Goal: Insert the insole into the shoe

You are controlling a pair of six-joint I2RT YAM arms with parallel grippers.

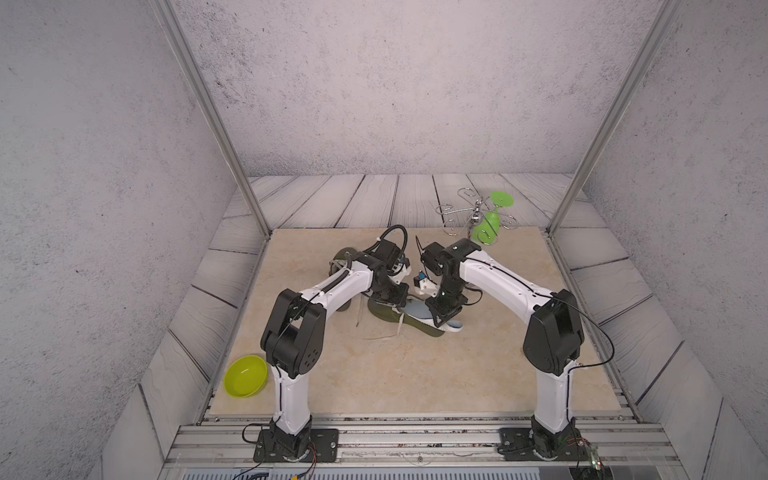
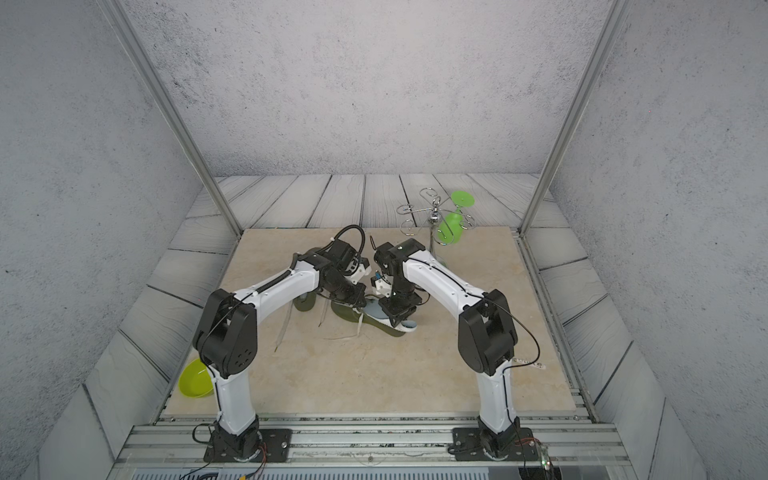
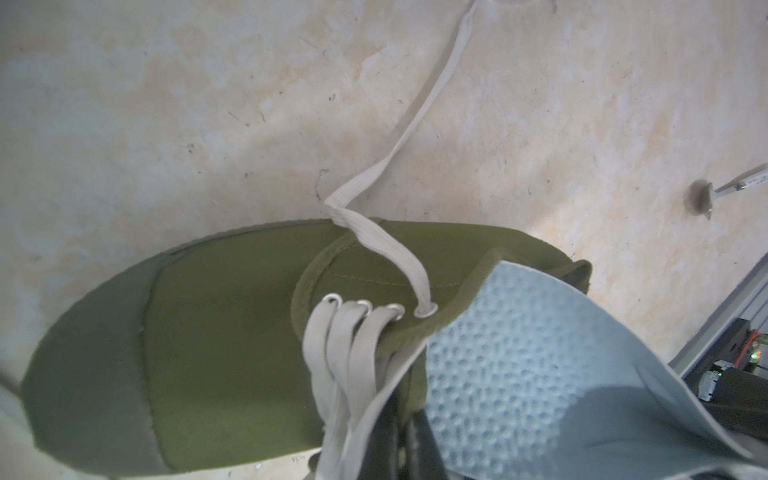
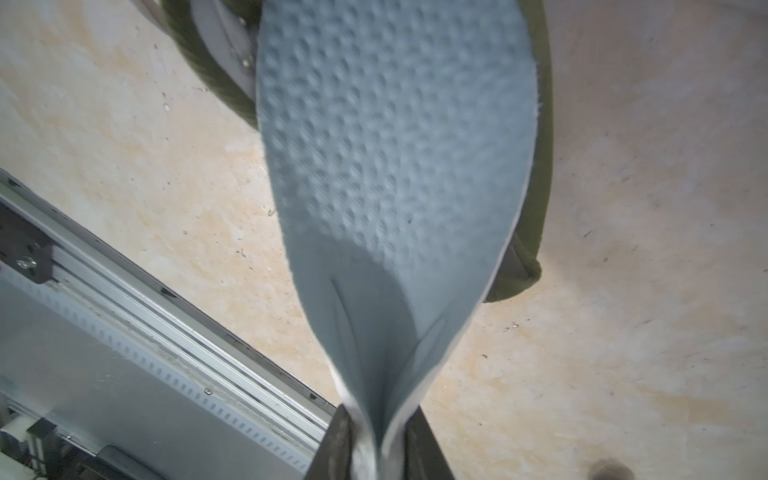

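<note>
In both top views the two arms meet over the middle of the table (image 1: 415,382). An olive canvas shoe (image 1: 384,316) lies there, toe toward the left edge and heel toward the near right corner. The pale blue insole (image 1: 419,311) sits partly in its opening, and its heel end sticks out past the shoe's heel. The left gripper (image 1: 390,297) is down at the lace area, and the right gripper (image 1: 442,318) is at the insole's free end. A lime bowl (image 1: 246,376) rests near the near left corner, well apart.

In the left wrist view, the dark fingers (image 3: 417,440) are pressed together on the shoe's eyelet-side edge, under the laces (image 3: 345,353). The insole (image 3: 519,374) slopes into the opening just beside them. One loose lace (image 3: 415,137) trails over the table.

In the right wrist view, the jaws are clamped on the insole's heel end (image 4: 380,374), creasing it into a fold. The dimpled forepart runs ahead into the shoe (image 4: 540,166).

The likely risk is that the soft, creased insole buckles when pushed instead of sliding forward. Its front edge may catch under the tongue or on the collar. The shoe could also twist or slip out of the narrow left-hand grip, and a lace could get trapped beneath the insole.
</note>
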